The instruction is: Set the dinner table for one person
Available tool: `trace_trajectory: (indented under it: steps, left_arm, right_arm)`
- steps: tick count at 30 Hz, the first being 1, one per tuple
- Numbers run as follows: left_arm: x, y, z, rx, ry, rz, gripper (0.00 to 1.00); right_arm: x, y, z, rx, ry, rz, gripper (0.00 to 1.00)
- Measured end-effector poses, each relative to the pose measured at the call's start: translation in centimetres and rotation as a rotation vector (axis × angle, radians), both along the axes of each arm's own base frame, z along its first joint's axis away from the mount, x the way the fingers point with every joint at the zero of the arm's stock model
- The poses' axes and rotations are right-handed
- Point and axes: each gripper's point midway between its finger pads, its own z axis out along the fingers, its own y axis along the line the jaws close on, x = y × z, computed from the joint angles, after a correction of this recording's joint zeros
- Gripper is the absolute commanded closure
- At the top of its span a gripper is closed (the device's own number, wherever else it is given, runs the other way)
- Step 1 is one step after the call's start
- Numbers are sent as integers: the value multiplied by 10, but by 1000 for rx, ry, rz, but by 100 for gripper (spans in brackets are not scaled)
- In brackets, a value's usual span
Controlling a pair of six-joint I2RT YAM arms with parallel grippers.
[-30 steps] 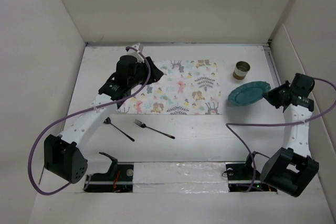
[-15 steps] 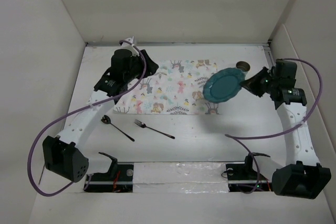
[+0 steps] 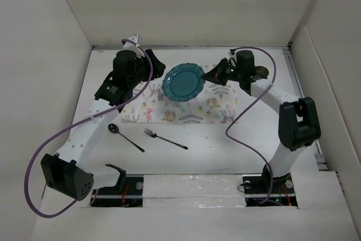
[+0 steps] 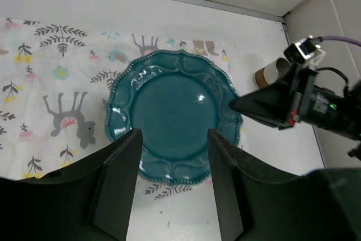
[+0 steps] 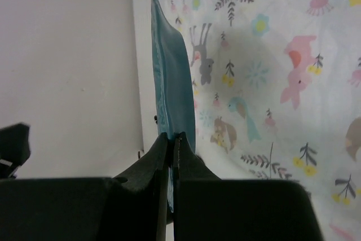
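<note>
The right claw (image 3: 208, 77) is clamped on the thin rim of the teal plate (image 3: 184, 82), pinching it at the plate's 3 o'clock edge. The plate hangs tilted over the floral placemat (image 3: 192, 105), toward the cloth's 12 o'clock border. Whether its low rim touches the cloth I cannot tell. The left claw (image 4: 172, 139) hovers high to the left of the plate with its jaws about half open and nothing between them. The white tabletop (image 3: 225, 145) lies under everything and fills the floor of the enclosure. On it, at 7 o'clock from the plate, the fork (image 3: 164, 139) and spoon (image 3: 125, 137) wait on bare surface. The cup (image 3: 260, 70) stands at 3 o'clock, just behind the right arm.

The main risk, as I judge it, is the grip: one narrow pinch on a glazed rim lets the plate pivot or slip. Released while tilted, it could clatter, land off-centre or ruck the cloth. The two claws are also close together, so a careless descent by either could bump the other. The right arm's sweep could tip the cup.
</note>
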Motion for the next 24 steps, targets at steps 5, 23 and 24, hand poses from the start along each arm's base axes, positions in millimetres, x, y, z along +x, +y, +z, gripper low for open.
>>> trace_trajectory:
  steps: [5,23,24]
  left_arm:
    - [-11,9,1,14,-9,19,53]
    - [-14,21,-16,72,19,55,53]
    - [-14,21,-17,73,19,55,53]
  right_arm:
    - [36,15,-38,3,43,1,100]
    - [32,43,-99,-3,122,31,95]
    - [30,41,-106,-20,134,31,85]
